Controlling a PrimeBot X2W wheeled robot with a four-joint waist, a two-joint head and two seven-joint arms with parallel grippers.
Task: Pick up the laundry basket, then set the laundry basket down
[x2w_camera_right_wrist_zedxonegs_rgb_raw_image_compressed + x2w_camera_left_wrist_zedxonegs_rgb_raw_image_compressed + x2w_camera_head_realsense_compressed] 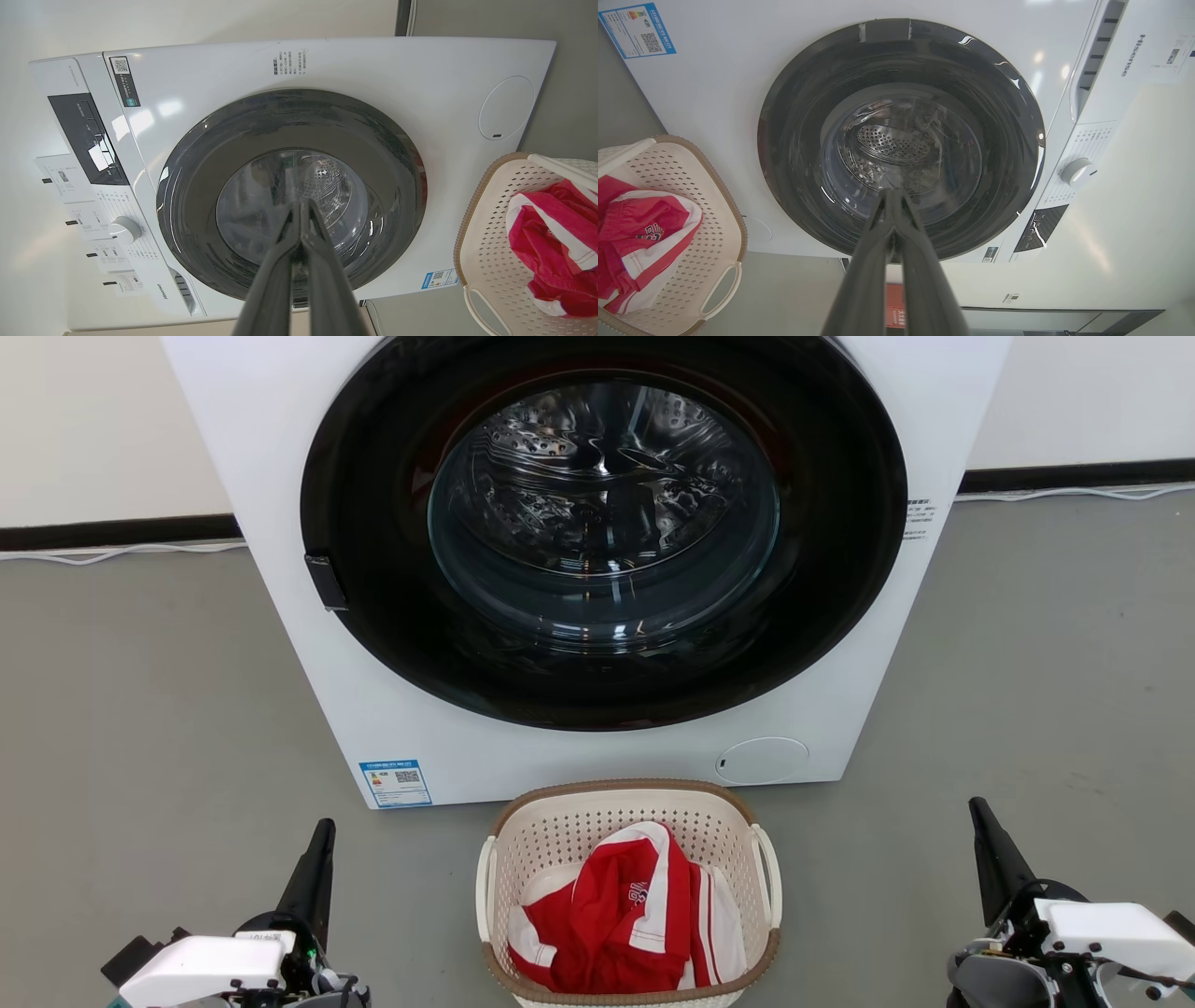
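Grey floor [140, 709], pale wall with dark skirting [112, 530] behind. Head view, left to right.
- Left gripper [322, 835]: 7 o'clock. Jaws pressed fully together, holding nothing, well apart from the basket.
- White front-loading washing machine [560, 761]: 12 o'clock, standing on the floor, with a round dark-rimmed glass door [373, 644].
- Laundry basket [579, 826]: 6 o'clock, on the floor just before the machine. It sits between the two grippers and is touched by neither. Red-and-white garment [625, 915] crumpled inside.
- Right gripper [985, 831]: 5 o'clock. Jaws likewise closed tight, empty.
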